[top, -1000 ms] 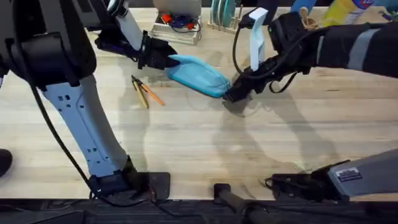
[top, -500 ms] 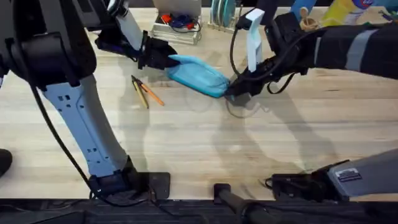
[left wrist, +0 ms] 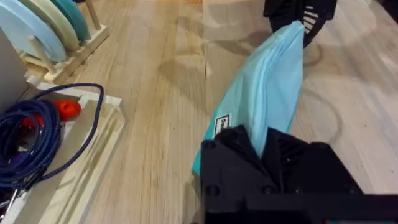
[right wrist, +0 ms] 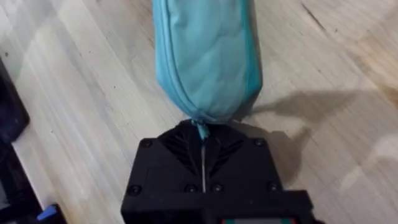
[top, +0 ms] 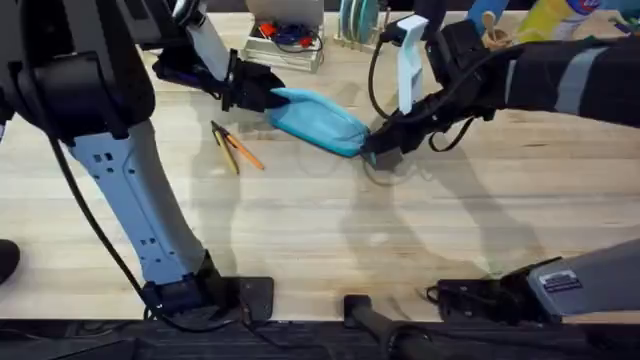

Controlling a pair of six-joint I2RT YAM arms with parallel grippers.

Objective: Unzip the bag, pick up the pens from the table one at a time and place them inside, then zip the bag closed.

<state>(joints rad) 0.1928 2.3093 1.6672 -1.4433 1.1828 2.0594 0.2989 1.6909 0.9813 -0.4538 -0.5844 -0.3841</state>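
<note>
The light-blue bag [top: 320, 122] lies slantwise at the back of the table [top: 330, 230], held at both ends. My left gripper [top: 262, 95] is shut on its left end; in the left wrist view the black fingers [left wrist: 292, 155] pinch the fabric of the bag [left wrist: 264, 93]. My right gripper [top: 372, 148] is shut at the right end, where the right wrist view shows the gripper [right wrist: 202, 134] clamping the zipper pull [right wrist: 201, 129] of the bag [right wrist: 205, 56]. The zipper line looks closed. The orange and yellow pens [top: 232, 148] lie on the wood in front of the bag's left end.
A white tray with a blue cable and a red item [top: 285, 40] stands behind the bag, also in the left wrist view [left wrist: 56, 124]. A rack of round plates [top: 355, 20] is next to it. A yellow bottle [top: 560, 15] is at the back right.
My right gripper has closed on the bag's right end. The left gripper, the bag and the pens have stayed put.
</note>
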